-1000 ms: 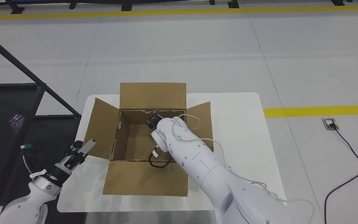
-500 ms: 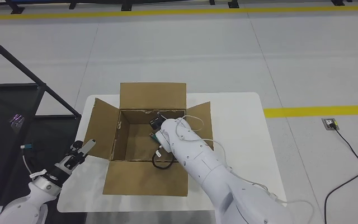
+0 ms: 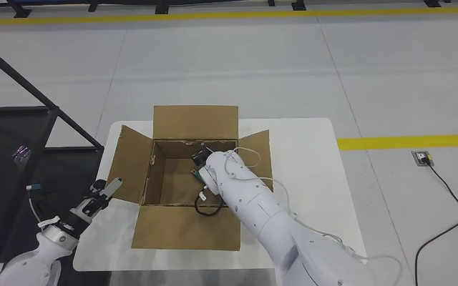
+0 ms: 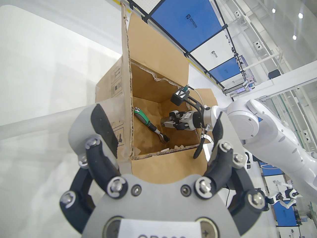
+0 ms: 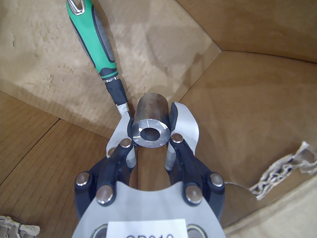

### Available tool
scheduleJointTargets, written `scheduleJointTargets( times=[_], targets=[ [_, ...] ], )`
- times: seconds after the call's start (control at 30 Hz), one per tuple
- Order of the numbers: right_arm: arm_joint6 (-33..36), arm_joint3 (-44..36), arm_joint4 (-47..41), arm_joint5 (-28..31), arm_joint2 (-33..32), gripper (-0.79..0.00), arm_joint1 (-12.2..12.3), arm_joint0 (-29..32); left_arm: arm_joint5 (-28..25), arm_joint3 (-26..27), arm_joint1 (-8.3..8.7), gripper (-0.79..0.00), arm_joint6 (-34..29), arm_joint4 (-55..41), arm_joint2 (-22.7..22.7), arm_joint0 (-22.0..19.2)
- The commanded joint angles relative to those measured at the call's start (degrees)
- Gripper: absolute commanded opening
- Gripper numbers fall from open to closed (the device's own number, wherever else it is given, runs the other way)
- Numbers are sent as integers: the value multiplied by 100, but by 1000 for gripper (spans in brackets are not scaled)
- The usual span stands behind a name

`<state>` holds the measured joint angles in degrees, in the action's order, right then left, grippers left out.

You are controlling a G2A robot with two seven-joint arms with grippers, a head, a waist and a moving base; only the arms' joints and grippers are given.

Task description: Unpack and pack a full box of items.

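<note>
**Right arm settles inside the box with the metal cylinder in its grip**

The right arm is down in the open cardboard box [image 3: 195, 121] at the centre of the top view, on the white tabletop [image 3: 300, 143]. A second ago its wrist sits a touch higher in the frame, close to the far wall. Half a second ago it slides toward the lower right, and since then it does not move.

The right tool [image 5: 151, 115] is clamped on a short metal cylinder [image 5: 151, 125], one pad on each side, bore facing the wrist camera. The cylinder hangs inside the box, and I cannot tell if it touches the floor.

Just past it, a green-handled ratchet wrench [image 5: 92, 38] lies on the floor with its head end close to a wall.

At the lower left of the top view, the left tool [image 3: 107, 187] is parked just beside the box's left flap, jaws spread wide and holding nothing. It has not budged.

My read is that the pause is a release point. Whether the cylinder is coming out or going in, I cannot call.
</note>
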<state>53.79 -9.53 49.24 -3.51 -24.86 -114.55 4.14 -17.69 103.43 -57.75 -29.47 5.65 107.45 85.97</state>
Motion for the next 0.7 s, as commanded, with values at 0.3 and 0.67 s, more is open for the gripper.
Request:
scheduleJointTargets(
  times=[0.3, 0.67],
  targets=[
    [115, 1, -1, 96, 2, 0, -7, 20, 0, 0, 0, 0, 0, 0, 0, 0],
    [-137, -64, 16, 157, -6, 0, 15, 95, 0, 0, 0, 0, 0, 0, 0, 0]
  ],
)
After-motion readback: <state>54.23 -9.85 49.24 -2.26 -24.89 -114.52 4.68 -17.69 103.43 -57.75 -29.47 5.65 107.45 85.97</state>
